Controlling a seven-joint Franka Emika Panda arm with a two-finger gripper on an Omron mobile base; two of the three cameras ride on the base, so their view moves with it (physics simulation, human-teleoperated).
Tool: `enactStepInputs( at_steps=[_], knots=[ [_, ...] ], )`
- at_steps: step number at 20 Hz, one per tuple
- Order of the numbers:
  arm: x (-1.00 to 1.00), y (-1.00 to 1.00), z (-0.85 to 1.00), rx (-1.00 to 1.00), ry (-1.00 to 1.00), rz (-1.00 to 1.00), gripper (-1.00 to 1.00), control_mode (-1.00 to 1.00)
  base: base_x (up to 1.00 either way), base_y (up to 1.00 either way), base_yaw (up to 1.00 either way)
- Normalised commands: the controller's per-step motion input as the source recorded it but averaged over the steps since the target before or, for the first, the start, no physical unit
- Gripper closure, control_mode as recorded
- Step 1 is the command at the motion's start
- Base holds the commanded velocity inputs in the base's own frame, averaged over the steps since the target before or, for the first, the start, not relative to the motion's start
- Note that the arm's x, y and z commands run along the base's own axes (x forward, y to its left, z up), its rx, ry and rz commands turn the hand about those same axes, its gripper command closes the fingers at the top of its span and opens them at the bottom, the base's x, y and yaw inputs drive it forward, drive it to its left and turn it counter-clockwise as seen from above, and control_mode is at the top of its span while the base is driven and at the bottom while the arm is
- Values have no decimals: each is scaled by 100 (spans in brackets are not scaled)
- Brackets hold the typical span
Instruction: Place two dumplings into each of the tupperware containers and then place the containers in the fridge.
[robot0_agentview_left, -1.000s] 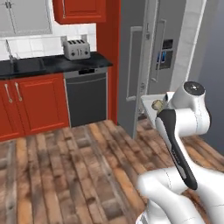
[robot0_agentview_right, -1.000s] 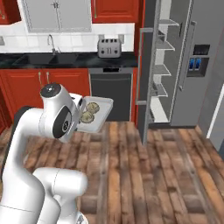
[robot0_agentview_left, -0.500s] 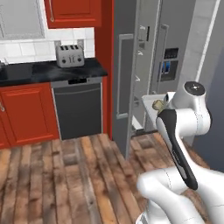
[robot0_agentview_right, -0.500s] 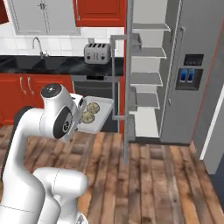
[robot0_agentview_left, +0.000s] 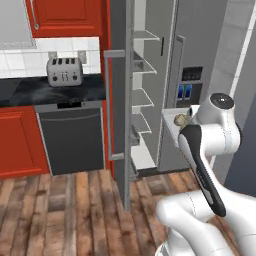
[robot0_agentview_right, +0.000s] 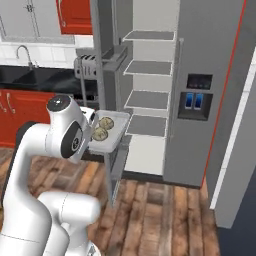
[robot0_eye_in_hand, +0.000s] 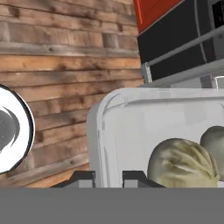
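Note:
A pale tupperware container (robot0_eye_in_hand: 98, 131) fills the hand view, and my gripper (robot0_eye_in_hand: 108, 177) is shut on its near rim. Two tan crimped dumplings (robot0_eye_in_hand: 183, 164) (robot0_eye_in_hand: 215, 144) lie inside it. In the right base view the container (robot0_agentview_right: 118, 134) is held level in front of the arm, dumplings (robot0_agentview_right: 106, 122) on it, just short of the fridge (robot0_agentview_right: 210, 75). The fridge stands open with pale shelves (robot0_agentview_right: 147, 99) showing. From the left base side, the container (robot0_agentview_left: 169, 118) and one dumpling (robot0_agentview_left: 179, 119) peek out beside the arm.
The open fridge door (robot0_agentview_left: 119, 100) stands edge-on left of the container, with its handle (robot0_agentview_left: 111, 105) toward me. Further left a toaster (robot0_agentview_left: 64, 72) sits on the black counter above a dark dishwasher (robot0_agentview_left: 72, 140). Red cabinets (robot0_agentview_left: 20, 145) and a faucet (robot0_agentview_right: 22, 52) lie beyond. Wood floor (robot0_agentview_right: 160, 210) below.
The base has driven toward the fridge, so the whole scene has shifted and the open fridge now looms close. The container with its dumplings stays in my grip.

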Motion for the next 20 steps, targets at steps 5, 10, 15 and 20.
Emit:
enactStepInputs(
  at_steps=[5, 10, 15, 20],
  knots=[
    [0, 0, 0, 0, 0, 0, 100, 100, 81, -74, 28],
    [0, 0, 0, 0, 0, 0, 100, 100, 84, -51, 37],
    [0, 0, 0, 0, 0, 0, 100, 100, 85, -49, 24],
    [0, 0, 0, 0, 0, 0, 100, 100, 66, -39, 11]
  ],
)
